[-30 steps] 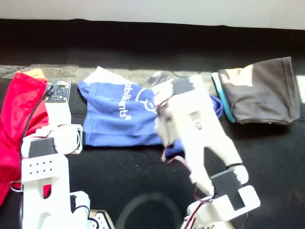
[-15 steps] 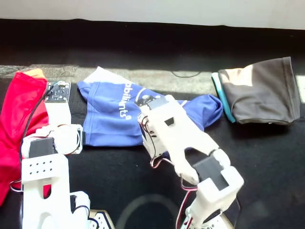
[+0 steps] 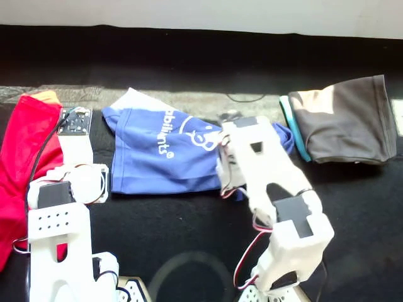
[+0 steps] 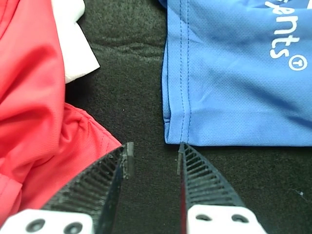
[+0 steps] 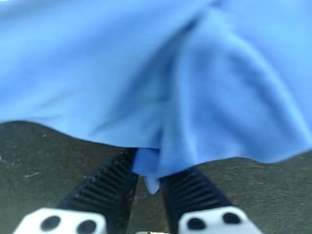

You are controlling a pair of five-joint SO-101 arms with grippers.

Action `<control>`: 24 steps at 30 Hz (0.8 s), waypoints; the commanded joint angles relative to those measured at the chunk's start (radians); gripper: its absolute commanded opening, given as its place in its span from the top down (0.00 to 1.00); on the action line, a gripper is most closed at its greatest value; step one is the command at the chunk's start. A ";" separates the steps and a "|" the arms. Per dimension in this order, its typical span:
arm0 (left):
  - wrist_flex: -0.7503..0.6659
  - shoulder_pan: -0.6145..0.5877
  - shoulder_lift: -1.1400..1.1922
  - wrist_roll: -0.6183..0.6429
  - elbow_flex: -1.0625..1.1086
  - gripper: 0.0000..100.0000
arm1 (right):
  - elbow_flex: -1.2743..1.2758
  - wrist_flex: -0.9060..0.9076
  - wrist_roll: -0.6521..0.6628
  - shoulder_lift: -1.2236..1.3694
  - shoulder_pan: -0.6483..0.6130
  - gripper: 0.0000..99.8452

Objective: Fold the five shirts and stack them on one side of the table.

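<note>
Blue shirt (image 3: 157, 154) edge pinched between right gripper (image 5: 148, 170) fingers; left gripper (image 4: 154, 152) fingers parted, empty, beside red shirt (image 4: 34, 112).

We are looking at a black felt table cover (image 3: 157, 220); a white wall (image 3: 201, 12) is running behind it, a thin cable (image 3: 247, 99) lying on it.

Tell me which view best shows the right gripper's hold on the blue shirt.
The right wrist view: blue shirt fabric sits pinched between the fingers of the right gripper. The high view shows the shirt laid out, but the arm covers the grip. The left wrist view shows the shirt's hemmed corner.
</note>
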 commanded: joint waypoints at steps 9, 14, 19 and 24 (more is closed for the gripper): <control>-0.011 -0.001 -0.015 -0.005 -0.004 0.84 | -0.432 0.335 0.152 -0.077 0.243 0.99; 0.017 0.053 -0.015 -0.005 -0.002 0.84 | -0.677 0.361 0.275 -0.163 0.390 0.99; 0.060 0.239 -0.015 -0.005 0.001 0.84 | -0.746 0.361 0.285 -0.166 0.469 0.99; -0.008 0.334 0.030 -0.006 0.061 0.84 | -0.754 0.348 0.287 -0.174 0.536 0.99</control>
